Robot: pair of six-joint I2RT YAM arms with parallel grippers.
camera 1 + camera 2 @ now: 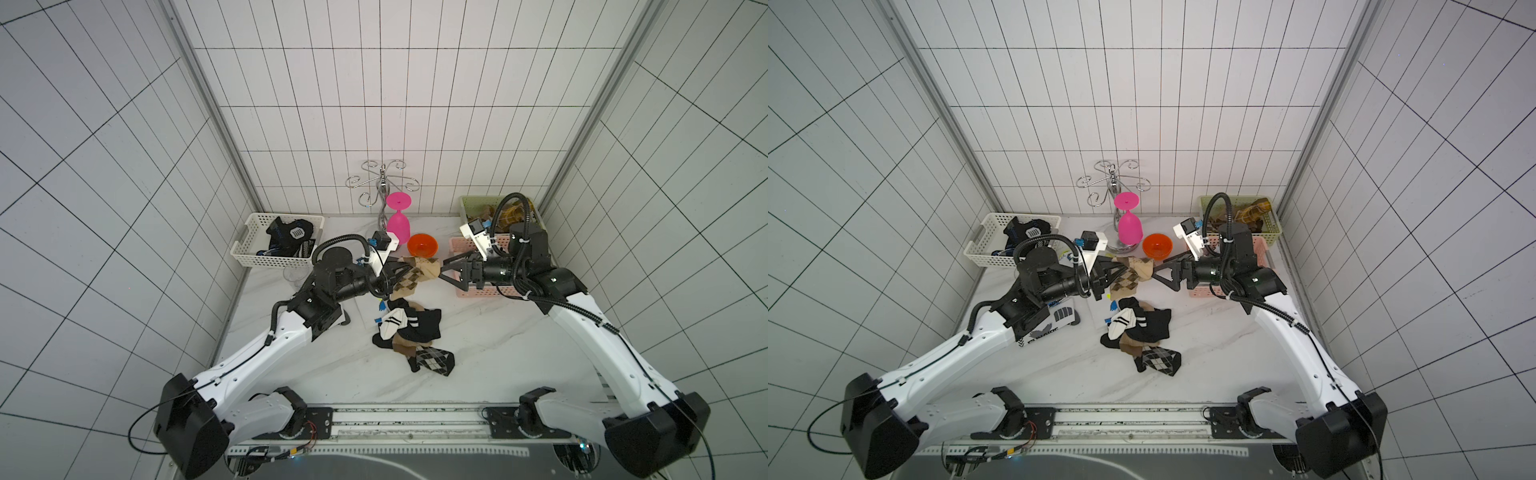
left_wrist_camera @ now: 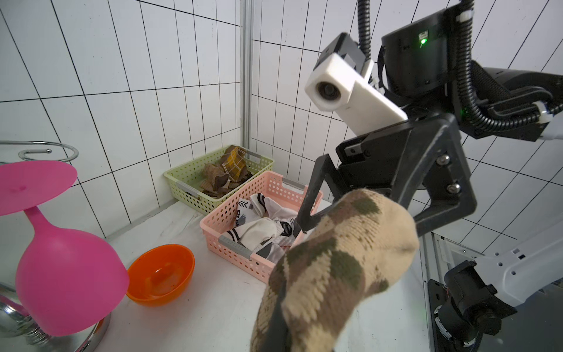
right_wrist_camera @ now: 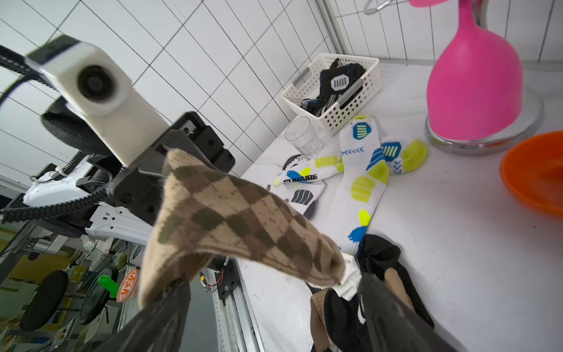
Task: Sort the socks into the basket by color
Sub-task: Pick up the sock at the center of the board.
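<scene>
Socks (image 1: 411,336): pile unsorted mid-frame; approx half look sorted, w/ blacks in white basket (image 1: 266,259) upper left, browns in green basket (image 1: 467,203) and whites in pink basket (image 1: 473,293) at right. My left gripper (image 1: 388,280) clenches tan argyle sock (image 1: 415,274) mid-air at centre; right gripper (image 1: 446,272) spread open at its toe.

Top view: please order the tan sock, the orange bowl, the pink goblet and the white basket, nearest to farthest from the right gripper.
1. The tan sock, in the air at the open right gripper.
2. The orange bowl, just behind it.
3. The pink goblet, back near the wall.
4. The white basket, far across on the left.
</scene>
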